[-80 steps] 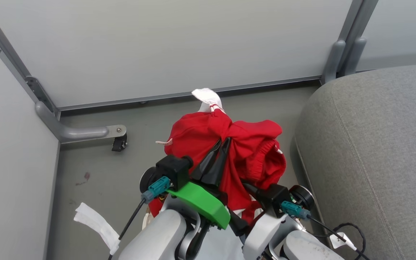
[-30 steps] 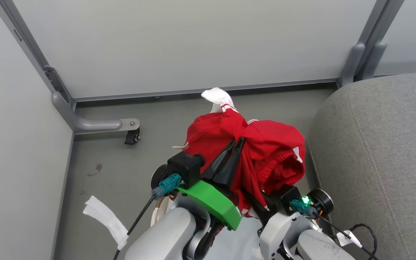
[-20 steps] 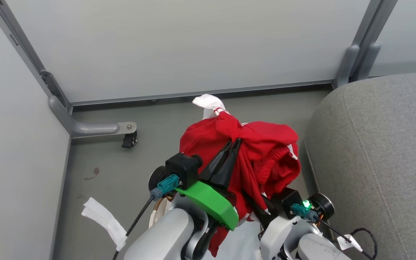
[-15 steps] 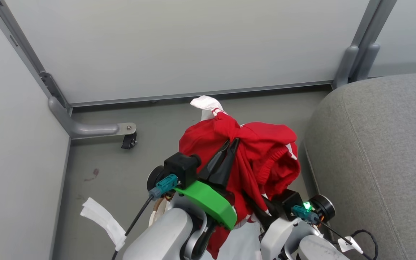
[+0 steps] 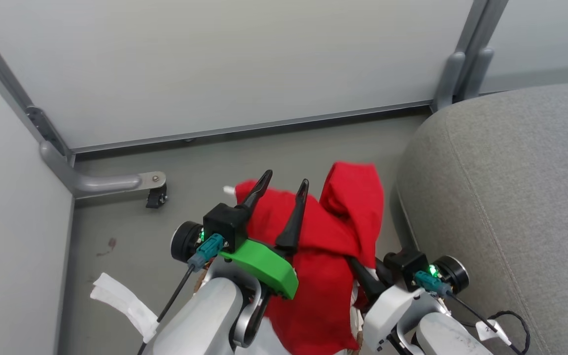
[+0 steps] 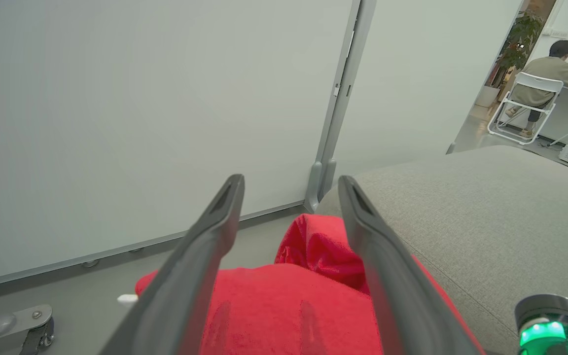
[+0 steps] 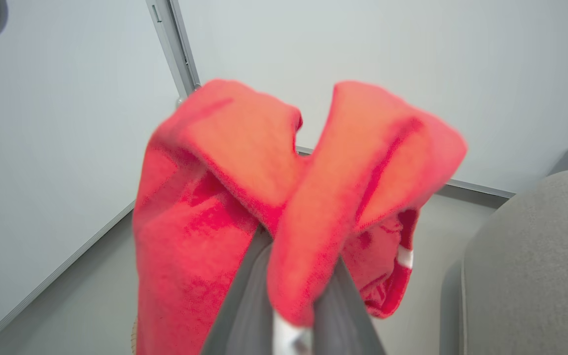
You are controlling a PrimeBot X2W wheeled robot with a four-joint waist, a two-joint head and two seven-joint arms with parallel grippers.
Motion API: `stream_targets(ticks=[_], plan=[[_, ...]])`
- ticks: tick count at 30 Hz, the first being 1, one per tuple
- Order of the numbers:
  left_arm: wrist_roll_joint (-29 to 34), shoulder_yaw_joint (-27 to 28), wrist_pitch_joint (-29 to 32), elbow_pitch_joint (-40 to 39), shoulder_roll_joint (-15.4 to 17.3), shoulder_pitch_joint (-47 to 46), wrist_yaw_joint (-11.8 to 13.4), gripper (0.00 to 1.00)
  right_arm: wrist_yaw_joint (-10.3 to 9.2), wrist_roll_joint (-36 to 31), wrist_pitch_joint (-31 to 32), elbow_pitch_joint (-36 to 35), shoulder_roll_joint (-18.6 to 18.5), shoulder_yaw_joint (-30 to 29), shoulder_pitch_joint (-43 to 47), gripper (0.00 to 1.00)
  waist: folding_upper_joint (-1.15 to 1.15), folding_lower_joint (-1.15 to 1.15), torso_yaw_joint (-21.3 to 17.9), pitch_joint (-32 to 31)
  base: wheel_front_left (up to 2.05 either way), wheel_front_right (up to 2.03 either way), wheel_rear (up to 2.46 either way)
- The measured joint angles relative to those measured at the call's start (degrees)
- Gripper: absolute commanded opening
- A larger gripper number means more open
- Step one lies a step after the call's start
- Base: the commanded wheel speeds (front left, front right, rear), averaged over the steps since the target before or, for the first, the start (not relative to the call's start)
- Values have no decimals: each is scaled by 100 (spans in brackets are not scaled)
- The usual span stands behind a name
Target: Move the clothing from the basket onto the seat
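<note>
The bright red clothing [image 5: 336, 231] hangs bunched above the floor, close to the left edge of the grey seat [image 5: 506, 197]. My left gripper [image 5: 284, 181] stands open, its two dark fingers spread just above the red fabric [image 6: 274, 305] and holding nothing. My right gripper [image 7: 291, 296] is shut on the clothing [image 7: 244, 148], which drapes over and hides its tips. One dark finger [image 5: 363, 282] of it pokes out under the cloth in the head view. The basket is hidden beneath my arms and the garment.
White partition walls close the back and left, with a caster foot [image 5: 156, 197] on the grey floor. A white strip [image 5: 121, 305] lies at the lower left. A black cable [image 5: 508, 320] runs by the seat. A person [image 6: 550, 69] sits far off.
My left gripper has opened and let go of the clothing. The garment has sagged and now hangs from the right gripper alone; its white cuff has dropped from the top. The camera shifted slightly.
</note>
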Motion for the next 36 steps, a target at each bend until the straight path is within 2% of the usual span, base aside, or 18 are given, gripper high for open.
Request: stream_targets(ticks=[12, 18, 20, 26, 29, 36], plan=[[834, 843, -1, 258, -1, 357, -390, 100, 0, -55, 4, -889, -2, -558, 193, 0, 0, 0, -970, 153, 0, 0, 0], [940, 1027, -1, 215, -2, 481, -522, 100, 0, -20, 5, -1144, -1, -747, 231, 0, 0, 0, -1568, 239, 0, 0, 0], [704, 1095, 0, 160, -5, 545, -564, 100, 0, -26, 4, -1220, 2, -813, 230, 0, 0, 0, -1764, 264, 0, 0, 0], [711, 1067, 0, 16, -8, 563, -595, 100, 0, -44, 5, -1466, -4, -1094, 144, 0, 0, 0, -2382, 337, 0, 0, 0], [732, 894, -1, 12, -10, 541, -641, 100, 0, -145, 4, -1679, -4, -1419, 72, 0, 0, 0, -2671, 393, 0, 0, 0], [747, 635, -1, 36, -11, 304, -700, 100, 0, -580, 5, -1983, -126, -1828, -451, 0, 0, 0, -2957, 685, 0, 0, 0]])
